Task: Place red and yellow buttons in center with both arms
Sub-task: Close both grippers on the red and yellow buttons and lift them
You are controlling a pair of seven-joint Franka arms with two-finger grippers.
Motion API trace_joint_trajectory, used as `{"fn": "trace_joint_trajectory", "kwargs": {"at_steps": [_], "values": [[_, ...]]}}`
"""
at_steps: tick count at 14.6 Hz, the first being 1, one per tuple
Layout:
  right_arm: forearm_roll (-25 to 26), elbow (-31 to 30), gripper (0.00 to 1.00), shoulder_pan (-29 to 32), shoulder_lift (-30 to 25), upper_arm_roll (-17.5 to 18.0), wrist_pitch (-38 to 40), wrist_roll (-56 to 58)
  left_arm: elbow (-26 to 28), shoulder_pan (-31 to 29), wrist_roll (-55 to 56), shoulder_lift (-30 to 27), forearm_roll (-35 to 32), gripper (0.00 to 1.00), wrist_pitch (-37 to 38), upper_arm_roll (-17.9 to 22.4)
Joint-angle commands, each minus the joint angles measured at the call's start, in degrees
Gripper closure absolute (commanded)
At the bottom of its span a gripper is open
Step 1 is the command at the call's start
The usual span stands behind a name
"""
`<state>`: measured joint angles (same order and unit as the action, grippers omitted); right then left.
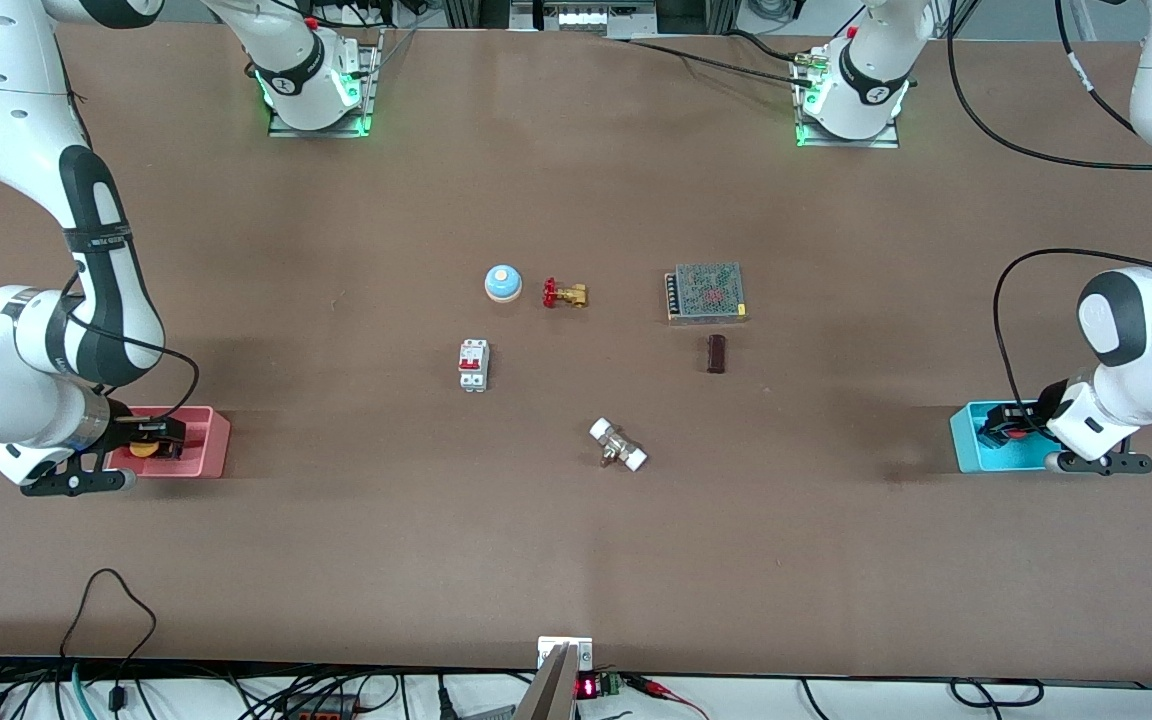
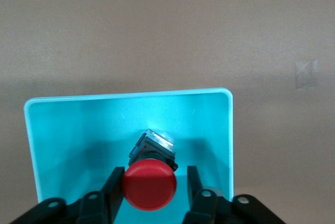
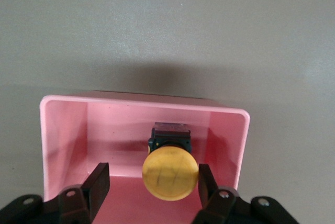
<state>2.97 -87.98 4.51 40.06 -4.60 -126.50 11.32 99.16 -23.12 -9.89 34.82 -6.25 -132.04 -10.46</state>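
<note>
The red button lies in the cyan bin at the left arm's end of the table. My left gripper is down in that bin, open, one finger on each side of the red cap; one finger touches the cap, the other stands apart. The yellow button lies in the pink bin at the right arm's end. My right gripper is down in that bin, open around the yellow cap, with a wide gap on one side. The brown table centre is bare.
Round the centre lie a blue-and-white bell, a brass valve with a red handle, a white circuit breaker, a metal mesh box, a dark brown block and a white-ended fitting.
</note>
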Motion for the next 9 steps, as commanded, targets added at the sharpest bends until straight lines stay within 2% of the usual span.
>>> {"fn": "trace_joint_trajectory", "kwargs": {"at_steps": [1, 5, 7, 9], "values": [[0.64, 1.06, 0.23, 0.59, 0.63, 0.47, -0.07, 0.72, 0.42, -0.17, -0.57, -0.54, -2.36, 0.53, -0.32, 0.09], [0.81, 1.06, 0.39, 0.59, 0.81, 0.47, -0.50, 0.72, -0.10, -0.17, -0.22, -1.16, -2.36, 0.69, 0.20, 0.00], [0.81, 1.06, 0.50, 0.67, 0.98, 0.47, -1.21, 0.81, -0.72, -0.08, 0.05, -2.56, -2.36, 0.72, 1.34, 0.00], [0.81, 1.06, 0.66, 0.76, 1.07, 0.46, -1.30, 0.81, -1.68, 0.18, 0.22, -4.84, -2.36, 0.74, 4.14, -0.18]]}}
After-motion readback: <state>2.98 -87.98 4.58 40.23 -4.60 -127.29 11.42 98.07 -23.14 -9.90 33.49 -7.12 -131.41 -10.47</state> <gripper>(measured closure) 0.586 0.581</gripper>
